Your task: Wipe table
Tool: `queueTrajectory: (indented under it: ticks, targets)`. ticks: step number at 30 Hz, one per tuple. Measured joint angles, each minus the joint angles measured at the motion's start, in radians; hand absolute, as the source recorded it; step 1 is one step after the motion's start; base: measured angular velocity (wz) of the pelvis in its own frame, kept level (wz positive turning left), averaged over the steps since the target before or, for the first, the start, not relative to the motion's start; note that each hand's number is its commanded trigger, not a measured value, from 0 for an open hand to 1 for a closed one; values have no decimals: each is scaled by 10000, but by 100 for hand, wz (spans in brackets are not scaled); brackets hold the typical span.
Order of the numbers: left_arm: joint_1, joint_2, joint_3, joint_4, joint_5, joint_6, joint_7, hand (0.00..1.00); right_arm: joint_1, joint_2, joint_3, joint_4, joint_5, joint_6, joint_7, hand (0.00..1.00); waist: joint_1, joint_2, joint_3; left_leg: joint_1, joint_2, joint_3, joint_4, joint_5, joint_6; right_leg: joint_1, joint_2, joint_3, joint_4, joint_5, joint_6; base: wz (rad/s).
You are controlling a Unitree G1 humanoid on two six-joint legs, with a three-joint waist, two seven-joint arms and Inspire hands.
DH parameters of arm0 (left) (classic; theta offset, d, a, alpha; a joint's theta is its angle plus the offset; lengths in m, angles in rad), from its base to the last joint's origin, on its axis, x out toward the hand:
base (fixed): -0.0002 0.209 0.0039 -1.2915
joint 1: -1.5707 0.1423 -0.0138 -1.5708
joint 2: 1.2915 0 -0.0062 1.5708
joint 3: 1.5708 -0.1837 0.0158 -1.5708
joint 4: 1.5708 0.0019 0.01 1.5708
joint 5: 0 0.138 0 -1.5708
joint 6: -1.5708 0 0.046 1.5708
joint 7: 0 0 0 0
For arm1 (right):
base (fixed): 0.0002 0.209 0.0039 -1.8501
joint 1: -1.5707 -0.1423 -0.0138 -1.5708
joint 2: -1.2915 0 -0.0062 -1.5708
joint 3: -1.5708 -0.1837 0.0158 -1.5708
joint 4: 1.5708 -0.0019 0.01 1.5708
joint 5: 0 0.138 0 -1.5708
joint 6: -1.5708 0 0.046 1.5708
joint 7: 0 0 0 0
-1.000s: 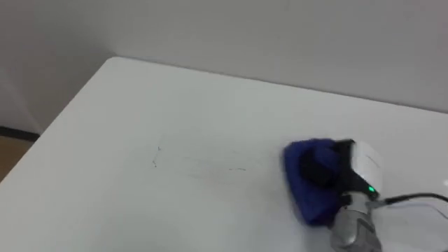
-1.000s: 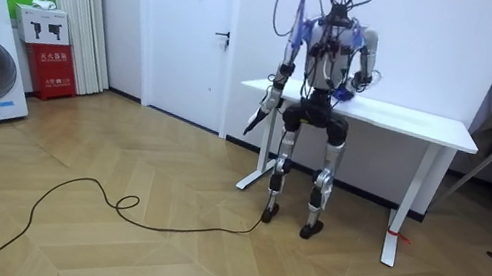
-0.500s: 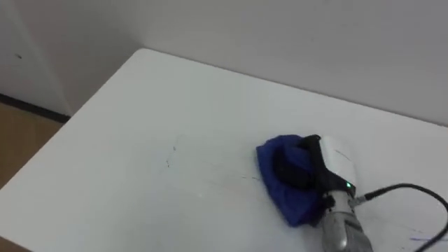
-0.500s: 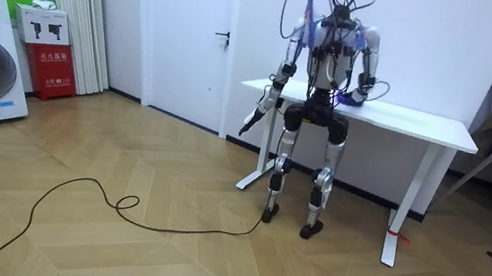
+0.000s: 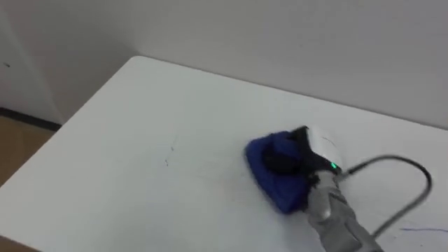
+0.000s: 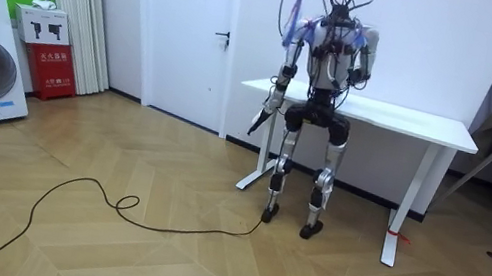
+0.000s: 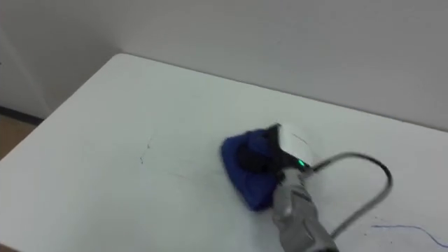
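Pressing the right robot hand [image 5: 318, 148] onto the blue cloth [image 5: 260, 157] midway across the white surface [image 5: 140, 126], grip impossible to tell; leaving the left robot hand [image 6: 257, 120] hanging open beside the surface's end.

Right arm in from lower right, forearm angled up-left, wrist straight. Right hand [image 5: 316, 148] palm-down, green light on at wrist. Left arm hanging at side, left hand [image 6: 256, 122] low, fingers straight, pointing down. Standing upright.
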Motion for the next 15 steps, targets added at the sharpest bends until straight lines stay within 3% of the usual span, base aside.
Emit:
queueTrajectory:
  ticks: [1,3,4,5,6,7,9,10,11,12,14,15]
  targets:
    - [74,-52,-4,-177,0,3,-55,0,-189,69,12,105,-62,-260,122,100,51,-9,-2,-76,-18,-153,33,25,44,22,-5,-76,-40,7,-16,37]
    - [402,-57,99,-297,-29,51,-56,0,-226,47,-92,410,-84,-347,112,100,44,-5,29,-52,-30,-256,51,21,63,142,-24,-229,-165,11,0,26]
    - [553,-58,236,-230,-36,61,-68,0,-156,20,-407,930,-101,-486,49,100,-47,51,198,-105,-34,-304,78,26,69,188,-26,-286,-165,51,-2,11]
    - [668,-65,416,-201,-30,64,-74,0,358,5,-1023,992,111,-965,-291,100,-185,46,279,-102,-60,-381,94,35,82,248,-61,-401,-183,54,-2,13]
    - [761,-67,497,-180,-27,61,-64,0,620,-6,-1185,959,105,-1145,-506,100,-292,93,281,-72,-69,-394,91,34,86,289,-75,-433,-188,52,1,18]
    - [919,-62,839,-7,-18,19,-67,0,1219,-41,-1658,976,157,-1648,-938,100,-544,149,245,-59,-95,-427,74,24,99,310,-113,-471,-192,27,40,14]
    - [1265,21,1859,126,244,7,-64,0,2600,-388,-2706,937,281,-2523,-1951,100,-1081,172,85,97,-165,-441,57,-12,144,443,-180,-435,-260,-166,203,12]
    - [1376,52,2104,128,425,5,-58,0,2948,-535,-3055,910,377,-2677,-2205,100,-1263,152,73,106,-200,-492,75,-31,170,504,-209,-489,-259,-226,288,11]
    - [1565,152,2523,149,587,-5,-27,0,3716,-821,-3825,901,670,-2842,-2699,100,-1554,116,-55,113,-250,-496,85,-54,177,529,-268,-518,-240,-246,321,9]
    - [1648,214,2738,148,591,-17,-17,0,4065,-941,-4243,947,885,-2869,-2944,100,-1686,99,-95,112,-264,-490,103,-92,176,570,-284,-515,-225,-255,335,0]
    - [1788,509,3157,58,590,-54,-10,0,5010,-1606,-5646,1683,1971,-3137,-3809,100,-2146,89,-144,133,-341,-462,494,-310,312,654,-452,-551,93,-363,389,0]
    - [1791,675,3149,47,582,-177,-14,0,5156,-1962,-6151,2274,2433,-3192,-4001,100,-2348,95,-233,104,-383,-450,699,-389,411,644,-511,-460,277,-365,369,0]
